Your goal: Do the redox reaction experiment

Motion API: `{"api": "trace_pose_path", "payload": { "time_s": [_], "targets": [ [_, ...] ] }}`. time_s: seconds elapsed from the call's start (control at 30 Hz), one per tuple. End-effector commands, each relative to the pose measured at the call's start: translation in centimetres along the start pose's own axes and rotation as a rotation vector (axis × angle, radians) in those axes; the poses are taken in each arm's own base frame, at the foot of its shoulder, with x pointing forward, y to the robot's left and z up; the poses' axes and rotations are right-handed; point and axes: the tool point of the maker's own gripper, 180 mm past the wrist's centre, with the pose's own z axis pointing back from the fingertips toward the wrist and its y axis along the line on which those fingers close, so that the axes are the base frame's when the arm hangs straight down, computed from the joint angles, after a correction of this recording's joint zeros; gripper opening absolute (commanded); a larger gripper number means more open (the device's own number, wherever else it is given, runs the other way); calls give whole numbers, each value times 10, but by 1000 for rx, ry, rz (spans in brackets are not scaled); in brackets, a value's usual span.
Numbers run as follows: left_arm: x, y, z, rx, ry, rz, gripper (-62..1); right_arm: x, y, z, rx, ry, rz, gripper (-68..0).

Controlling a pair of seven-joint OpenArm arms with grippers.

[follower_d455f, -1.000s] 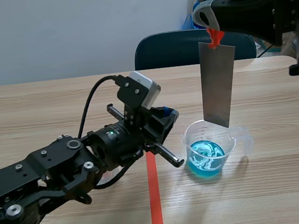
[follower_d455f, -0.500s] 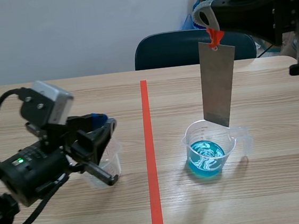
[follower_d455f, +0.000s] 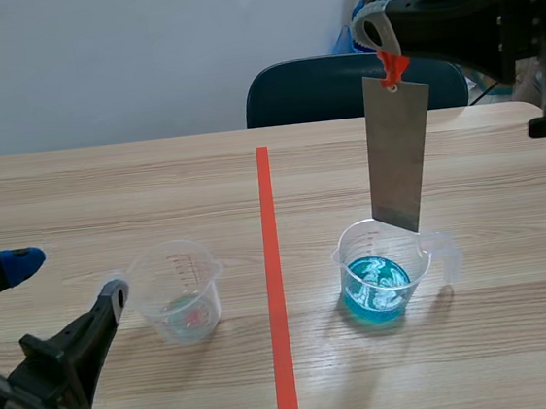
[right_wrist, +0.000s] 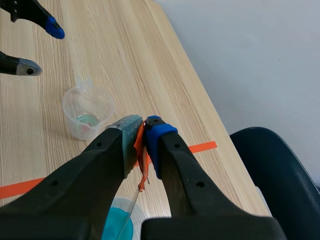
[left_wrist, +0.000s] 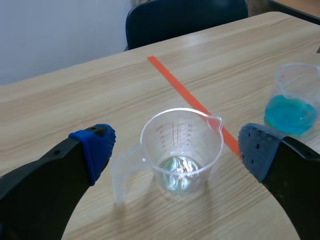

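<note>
The step in hand looks to be opening the left pincer by the beaker on the left. The right pincer (right_wrist: 144, 127) is pinched tight on a small orange-red tag (follower_d455f: 391, 67), from which a long flat grey metal strip (follower_d455f: 400, 157) hangs straight down beneath it. The strip's lower edge is about level with the rim of the clear plastic measuring beaker (follower_d455f: 383, 271) directly under the pincer; whether the edge is already inside the mouth I cannot tell. To dip the strip well, I would lower it slowly and vertically. The strip hangs from one small hold and may swing, so it should be kept off the beaker wall, and the descent should end once the lower end sits in the liquid. That beaker holds a shallow pool of bright blue liquid (follower_d455f: 377, 289), roughly a quarter full (swirled lighter in the middle). The left pincer (left_wrist: 176, 147) is spread wide and holds nothing. A second clear plastic measuring beaker with a handle (left_wrist: 181, 165) stands on the wooden desk (left_wrist: 75, 95) just ahead of its fingers, untouched, with a shallow pool of clear liquid at the bottom.
</note>
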Motion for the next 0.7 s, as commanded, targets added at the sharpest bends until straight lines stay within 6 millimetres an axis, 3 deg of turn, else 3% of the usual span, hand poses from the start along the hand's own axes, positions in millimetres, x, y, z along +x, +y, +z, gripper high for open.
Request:
{"api": "trace_pose_path", "payload": {
  "time_s": [0.0,0.2,0.27,0.67],
  "targets": [
    [4,-6,4,-4,-25,12,-36,5,0,0,4,-22,-2,-669],
    [1,-17,17,-40,-25,28,-30,5,0,0,4,-23,-2,-669],
    [0,-20,18,-54,-20,38,14,5,0,0,4,-23,-2,-669],
    [7,-27,19,-91,-58,61,14,5,0,0,4,-23,-2,-669]
  ]
}}
